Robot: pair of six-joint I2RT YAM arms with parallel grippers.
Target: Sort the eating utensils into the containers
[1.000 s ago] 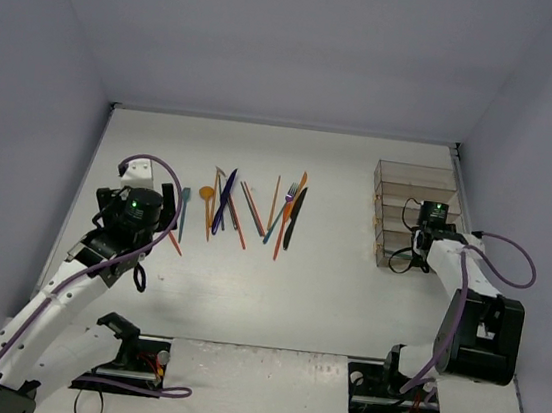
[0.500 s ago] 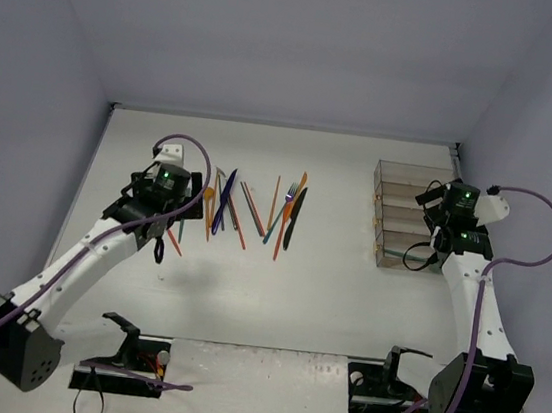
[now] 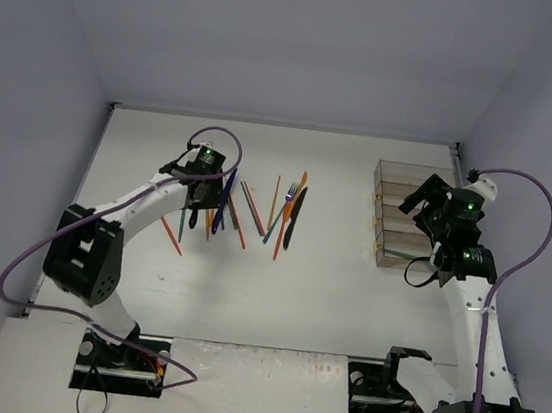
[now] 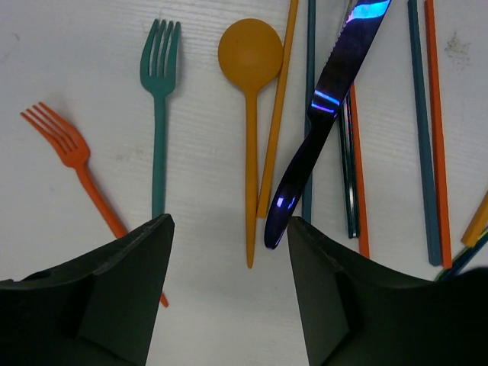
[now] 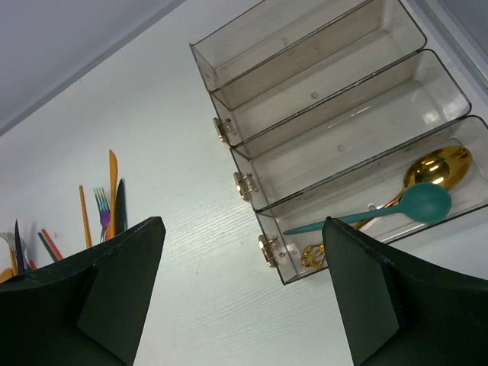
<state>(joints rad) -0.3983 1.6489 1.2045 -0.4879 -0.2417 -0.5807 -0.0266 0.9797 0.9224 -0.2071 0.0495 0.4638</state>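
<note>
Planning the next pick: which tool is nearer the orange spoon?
Left. The left tool hangs just over the orange spoon, by its handle; the right tool is far off, by the containers.

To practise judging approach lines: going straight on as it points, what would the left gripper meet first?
Probably the orange spoon, whose handle end lies straight ahead of the left gripper; depth is unclear.

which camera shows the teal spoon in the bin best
Right wrist: the teal spoon lies over the gold spoon in the end bin, fully visible. In the top view it is too small to make out; the left wrist view misses it.
</note>
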